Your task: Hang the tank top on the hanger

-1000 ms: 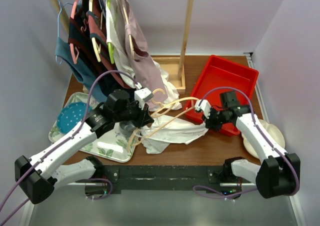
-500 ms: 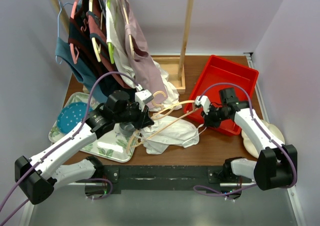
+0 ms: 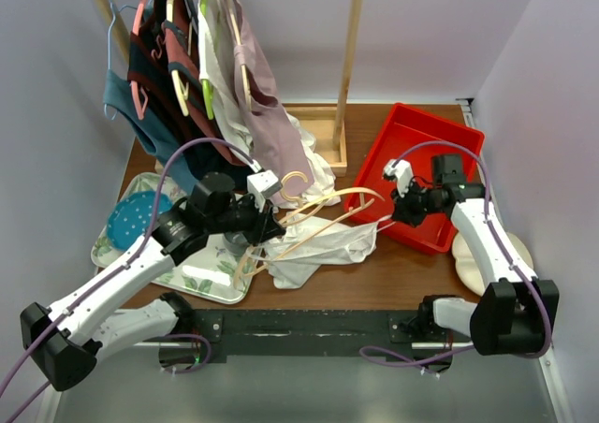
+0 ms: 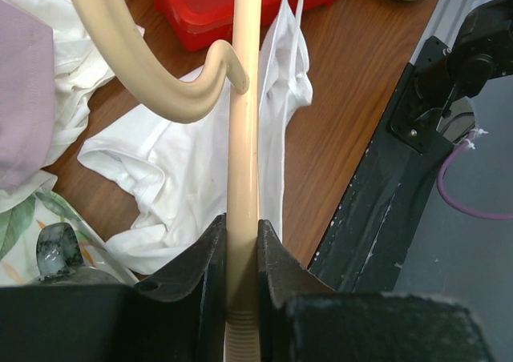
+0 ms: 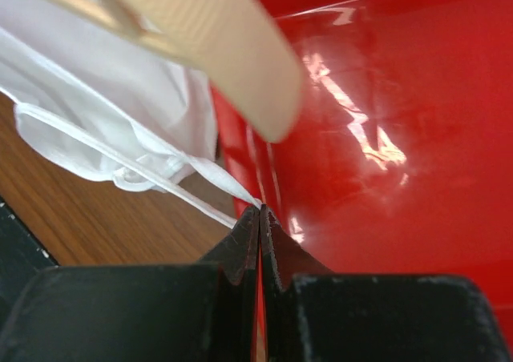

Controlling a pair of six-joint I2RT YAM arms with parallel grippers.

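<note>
The cream hanger [image 3: 323, 210] lies tilted over the white tank top [image 3: 318, 247] in the middle of the table. My left gripper [image 3: 265, 225] is shut on one arm of the hanger [image 4: 243, 138], and the tank top [image 4: 180, 170] lies crumpled below it. My right gripper [image 3: 397, 215] is shut on a thin strap of the tank top [image 5: 164, 175] at the near edge of the red bin [image 3: 440, 138]. The strap is pulled taut to the right. The hanger's end [image 5: 212, 38] crosses above my right gripper [image 5: 260, 213].
A floral tray [image 3: 201, 278] with a blue plate [image 3: 131, 219] sits at the left. A wooden rack [image 3: 351, 58] with hanging clothes, among them a mauve garment [image 3: 271, 128], stands behind. A cream object [image 3: 513, 253] lies at the right edge. The red bin's wall [image 5: 377, 138] is next to my right fingers.
My right gripper has moved right and back toward the red bin, pulling the strap with it. The tank top has stretched rightward. My left gripper has stayed almost still with the hanger.
</note>
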